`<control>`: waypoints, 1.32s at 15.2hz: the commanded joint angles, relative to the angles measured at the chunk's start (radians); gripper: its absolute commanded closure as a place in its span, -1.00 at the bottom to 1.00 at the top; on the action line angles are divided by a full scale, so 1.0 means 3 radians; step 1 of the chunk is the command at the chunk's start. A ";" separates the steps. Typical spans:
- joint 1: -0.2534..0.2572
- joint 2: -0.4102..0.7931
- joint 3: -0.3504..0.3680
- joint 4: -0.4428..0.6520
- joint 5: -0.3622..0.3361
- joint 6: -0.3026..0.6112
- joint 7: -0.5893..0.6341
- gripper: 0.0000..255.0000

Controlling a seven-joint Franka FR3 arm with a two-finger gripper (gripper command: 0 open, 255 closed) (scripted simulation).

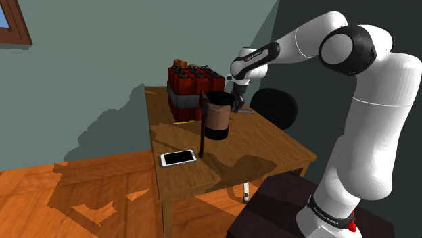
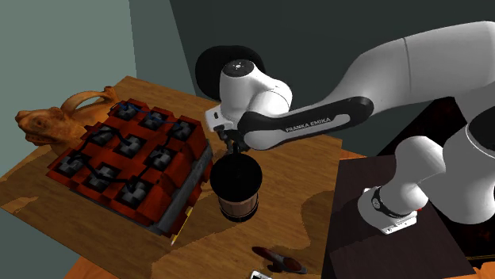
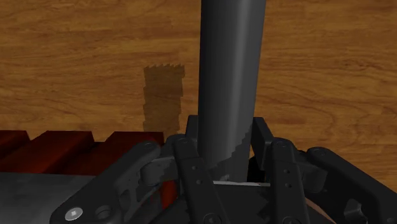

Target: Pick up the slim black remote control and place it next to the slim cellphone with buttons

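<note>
Wrist view, gripper [image 3: 226, 149] clamped on slim dark remote [image 3: 230, 70], wood tbl [image 3: 76, 57] beyond

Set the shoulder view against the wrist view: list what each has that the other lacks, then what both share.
Shoulder view's own: the white phone lying flat on the table, a window frame, the wooden floor, the stand and the whole arm. Wrist view's own: the fingers clasping the dark remote, seen up close. Both share: the wooden table, the red pack and the gripper.
</note>
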 commanded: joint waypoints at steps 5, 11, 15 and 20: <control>0.0301 -0.0472 0.0145 -0.0525 -0.0348 0.0123 0.0619 1.00; 0.0527 -0.0839 0.0396 -0.0913 -0.0594 0.0160 0.1243 1.00; 0.0658 -0.1012 0.0601 -0.1096 -0.0681 0.0158 0.1636 1.00; 0.0828 -0.1146 0.0871 -0.1239 -0.0718 0.0140 0.2102 1.00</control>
